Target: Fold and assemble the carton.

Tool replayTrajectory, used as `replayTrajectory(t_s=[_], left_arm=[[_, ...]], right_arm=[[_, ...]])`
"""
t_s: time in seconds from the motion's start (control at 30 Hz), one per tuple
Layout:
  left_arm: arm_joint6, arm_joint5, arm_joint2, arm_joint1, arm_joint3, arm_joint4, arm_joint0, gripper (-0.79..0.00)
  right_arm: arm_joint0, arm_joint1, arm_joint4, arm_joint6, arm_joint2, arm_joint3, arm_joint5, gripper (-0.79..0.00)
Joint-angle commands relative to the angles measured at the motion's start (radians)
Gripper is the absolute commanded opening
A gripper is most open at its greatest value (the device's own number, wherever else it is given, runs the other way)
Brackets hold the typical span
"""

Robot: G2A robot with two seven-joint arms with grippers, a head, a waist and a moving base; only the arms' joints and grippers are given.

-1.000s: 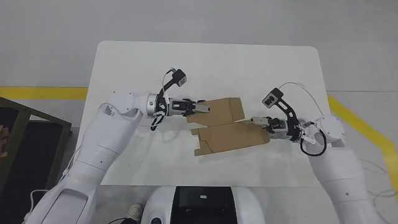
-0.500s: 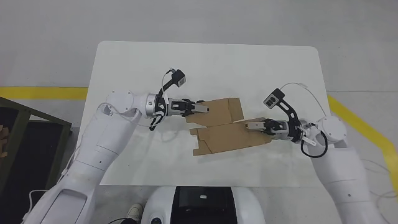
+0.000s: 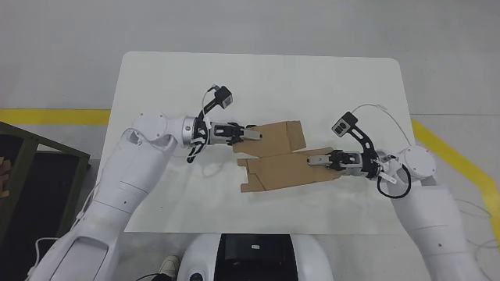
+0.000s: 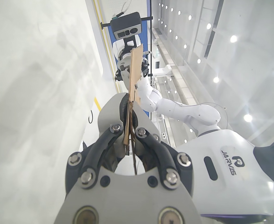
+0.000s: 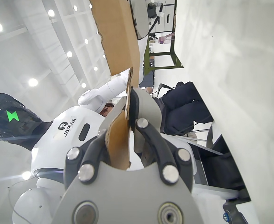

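Observation:
A flat brown carton point(image 3: 277, 156) hangs above the middle of the white table point(image 3: 156, 78), held from both ends. At its left end my left gripper point(image 3: 251, 134) is shut on the upper panel. The left wrist view shows the carton point(image 4: 133, 71) edge-on, pinched in the left gripper point(image 4: 128, 108). My right gripper point(image 3: 316, 159) is shut on the carton's right end, over the lower panel. In the right wrist view the carton point(image 5: 118, 31) rises from the right gripper point(image 5: 128, 101), one flap angled away.
A dark green rack point(image 3: 31, 179) stands off the table's left edge. Yellow floor tape point(image 3: 55, 115) runs along both sides. The far half of the table is bare white surface.
My right gripper has closed on the carton's right end, and the lower panel has stayed nearly in place. The left arm has stayed in place.

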Motion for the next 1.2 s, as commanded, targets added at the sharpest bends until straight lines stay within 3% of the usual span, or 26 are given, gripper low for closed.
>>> replayTrajectory(t_s=[0.0, 0.03, 0.43, 1.17], left_arm=[[0.002, 0.001, -0.001, 0.0, 0.0, -0.007, 0.0, -0.256], [0.009, 0.005, -0.003, 0.0, 0.002, -0.017, 0.002, 0.0], [0.041, 0.051, -0.026, 0.003, -0.011, -0.09, 0.016, 0.0], [-0.033, 0.111, -0.061, 0.021, -0.045, -0.109, -0.005, 0.0]], right_arm=[[0.002, 0.001, 0.003, -0.003, -0.002, 0.002, -0.003, -0.785], [0.003, 0.001, 0.004, -0.003, -0.002, 0.004, -0.004, -0.785], [0.005, 0.015, -0.049, -0.034, 0.005, 0.009, -0.028, -0.785], [-0.005, 0.03, -0.089, -0.083, -0.01, 0.017, -0.059, -0.785]])
